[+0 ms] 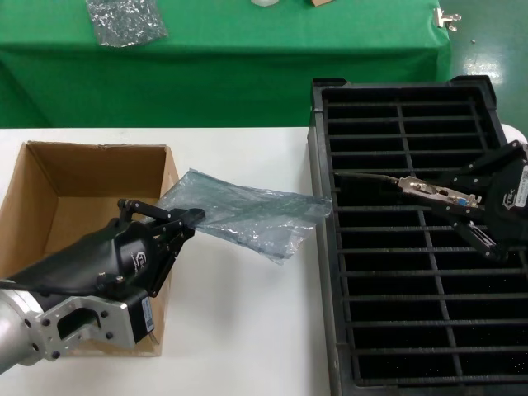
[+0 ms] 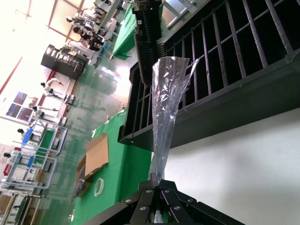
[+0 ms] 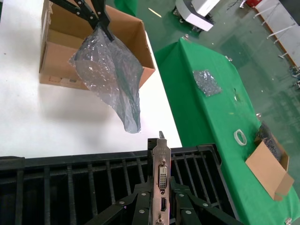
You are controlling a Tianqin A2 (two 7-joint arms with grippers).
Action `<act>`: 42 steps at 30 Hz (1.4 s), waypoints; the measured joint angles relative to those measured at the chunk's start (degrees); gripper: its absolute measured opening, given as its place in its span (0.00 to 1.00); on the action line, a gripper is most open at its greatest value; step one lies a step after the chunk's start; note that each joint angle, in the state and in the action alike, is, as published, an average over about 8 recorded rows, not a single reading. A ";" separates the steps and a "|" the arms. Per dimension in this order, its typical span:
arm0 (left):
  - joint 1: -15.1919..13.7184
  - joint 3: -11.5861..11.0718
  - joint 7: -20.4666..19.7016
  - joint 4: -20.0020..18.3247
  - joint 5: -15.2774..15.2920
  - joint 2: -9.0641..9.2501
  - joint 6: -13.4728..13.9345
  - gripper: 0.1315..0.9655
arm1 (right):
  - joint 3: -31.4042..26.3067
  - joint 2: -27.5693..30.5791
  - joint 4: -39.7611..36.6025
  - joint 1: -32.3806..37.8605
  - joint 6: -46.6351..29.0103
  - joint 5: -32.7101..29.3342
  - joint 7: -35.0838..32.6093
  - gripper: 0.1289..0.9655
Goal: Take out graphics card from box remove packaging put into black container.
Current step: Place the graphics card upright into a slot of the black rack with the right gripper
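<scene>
Now L pincer (image 1: pixel 191 221) pinching packaging (image 1: pixel 243 210); R pincer (image 1: pixel 445 200) pinching graphics card (image 1: pixel 429 190) over black container (image 1: pixel 396 330).

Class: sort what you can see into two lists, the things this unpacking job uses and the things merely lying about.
In use:
graphics card, held by the right gripper over the black container
packaging, held by the left gripper
box

Lying about:
small silver bag on the green table
tape roll

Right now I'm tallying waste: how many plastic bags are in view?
2. The packaging hangs from the left pincer over the white table; a smaller bag lies on the green table. Others may be hidden.
</scene>
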 joint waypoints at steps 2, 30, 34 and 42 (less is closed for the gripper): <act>0.00 0.00 0.00 0.00 0.00 0.00 0.00 0.01 | -0.63 -0.30 -0.04 0.44 -0.50 -0.25 -0.29 0.07; 0.00 0.00 0.00 0.00 0.00 0.00 0.00 0.01 | -32.83 5.69 -4.52 38.01 -23.57 21.12 -9.53 0.07; 0.00 0.00 0.00 0.00 0.00 0.00 0.00 0.01 | -36.12 4.91 -5.72 39.91 -23.69 20.66 -8.83 0.07; 0.00 0.00 0.00 0.00 0.00 0.00 0.00 0.01 | -37.77 0.95 -8.84 39.35 -23.73 17.07 -7.88 0.07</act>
